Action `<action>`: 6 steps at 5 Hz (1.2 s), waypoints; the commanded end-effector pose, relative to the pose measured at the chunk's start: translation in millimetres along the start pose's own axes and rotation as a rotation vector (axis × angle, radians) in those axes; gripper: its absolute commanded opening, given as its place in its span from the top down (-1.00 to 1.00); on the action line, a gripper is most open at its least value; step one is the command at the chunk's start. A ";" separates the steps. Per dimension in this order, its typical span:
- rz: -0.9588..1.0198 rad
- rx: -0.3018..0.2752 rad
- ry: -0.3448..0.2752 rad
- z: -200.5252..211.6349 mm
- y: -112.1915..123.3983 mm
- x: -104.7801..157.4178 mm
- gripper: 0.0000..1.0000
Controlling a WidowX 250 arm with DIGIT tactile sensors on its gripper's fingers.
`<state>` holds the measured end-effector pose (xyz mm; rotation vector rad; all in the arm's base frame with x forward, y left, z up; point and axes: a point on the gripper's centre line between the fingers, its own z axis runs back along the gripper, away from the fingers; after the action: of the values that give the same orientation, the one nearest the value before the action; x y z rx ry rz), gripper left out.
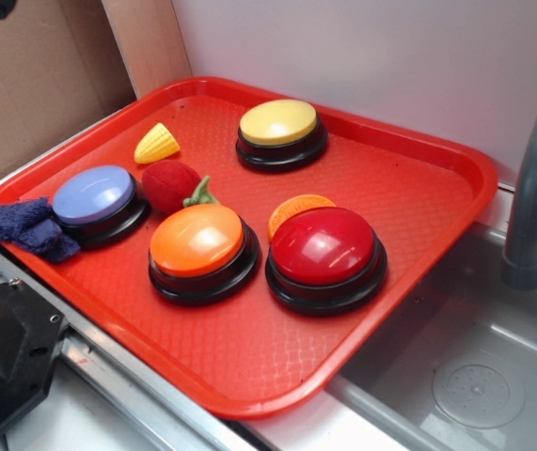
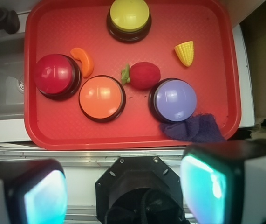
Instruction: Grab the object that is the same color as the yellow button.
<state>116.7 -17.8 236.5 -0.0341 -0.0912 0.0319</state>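
The small yellow toy corn [image 1: 157, 144] lies on the red tray [image 1: 409, 188] at its back left; in the wrist view the corn [image 2: 185, 52] sits at the upper right. The yellow button [image 1: 278, 132] stands at the tray's back middle, top centre in the wrist view [image 2: 129, 17]. My gripper [image 2: 123, 193] is open and empty, its two fingers [image 2: 44, 196] wide apart at the bottom of the wrist view, high above and short of the tray's near edge. The gripper just shows at the top left corner of the exterior view.
On the tray stand a purple button [image 1: 94, 199], an orange button [image 1: 199, 246] and a red button [image 1: 324, 254], with a red strawberry toy [image 1: 170, 184] and an orange slice toy [image 1: 296, 207]. A dark blue cloth [image 1: 23, 228] hangs over the tray's left edge. A grey sink [image 1: 475, 376] with a tap [image 1: 536, 188] lies right.
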 end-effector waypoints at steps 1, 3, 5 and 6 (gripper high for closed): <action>0.000 0.000 0.000 0.0 0.0 0.0 -1.00; -0.066 -0.011 -0.027 -18.4 35.4 31.4 -1.00; 0.054 0.038 -0.067 -47.6 75.1 63.5 -1.00; 0.068 0.071 -0.080 -64.0 84.2 79.4 -1.00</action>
<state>197.2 64.2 166.8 0.0152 -0.1378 0.1015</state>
